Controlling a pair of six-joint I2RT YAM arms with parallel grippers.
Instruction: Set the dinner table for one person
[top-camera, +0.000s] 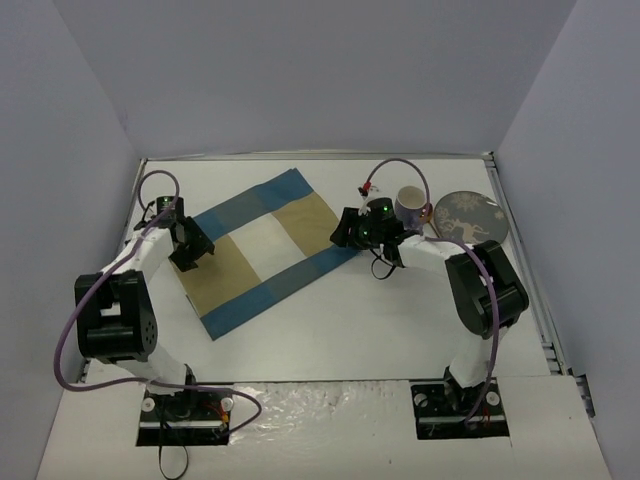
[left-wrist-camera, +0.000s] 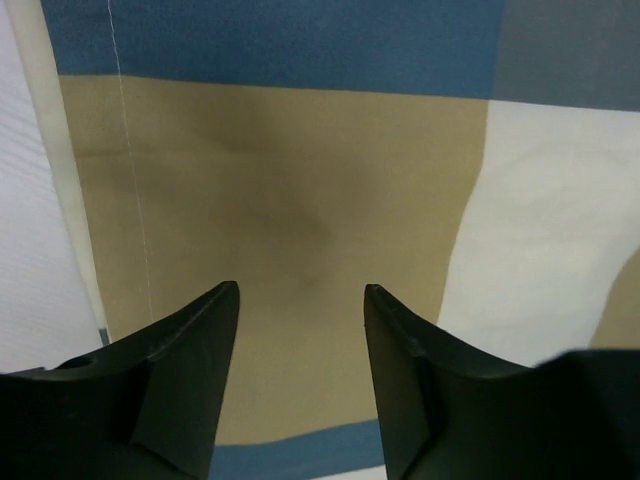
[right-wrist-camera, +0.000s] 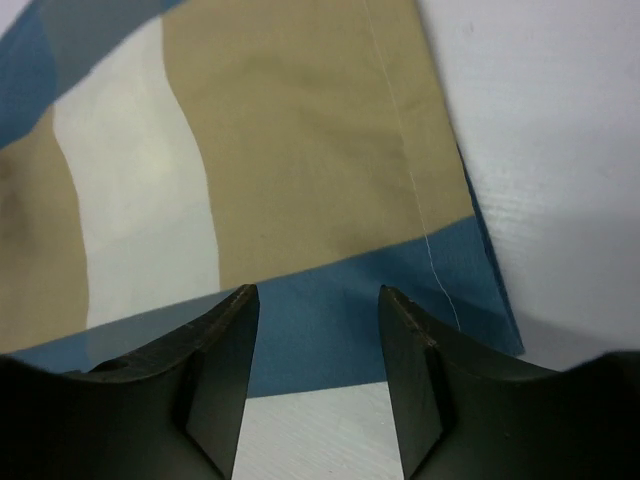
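Item 1: large, flat, white matte rectangular dinner table (top-camera: 350, 320). It fills the floor of the enclosure and lies beneath both arms and everything else listed. In the left wrist view it shows as a white strip (left-wrist-camera: 30, 250) off the cloth's left edge. In the right wrist view it is the bare white surface (right-wrist-camera: 540, 150) to the right of the cloth and below its edge.

Item 2: blue-and-tan striped cloth placemat (top-camera: 265, 250), with a pale cream band across its middle. It lies flat on the table left of centre, turned at an angle to the table's edges.

Item 3: left gripper (top-camera: 188, 258), black, two fingers. It is over the placemat's left end, with the table under the cloth. Fingers spread apart (left-wrist-camera: 300, 290) with nothing between them, a tan panel (left-wrist-camera: 280, 180) showing in the gap. Whether the tips touch the cloth cannot be told.

Item 4: right gripper (top-camera: 345, 236), black, two fingers. It is at the placemat's right corner. Fingers spread apart (right-wrist-camera: 318, 292) and empty, framing the blue border band (right-wrist-camera: 300, 150), with bare table just beside the tips. Contact with the cloth cannot be told.

Item 5: purple-and-white patterned mug (top-camera: 410, 205). It stands upright on the table behind the right arm's wrist.

Item 6: round grey plate with a pale floral pattern (top-camera: 470, 215). It lies flat on the table just right of the mug, near the far right corner.
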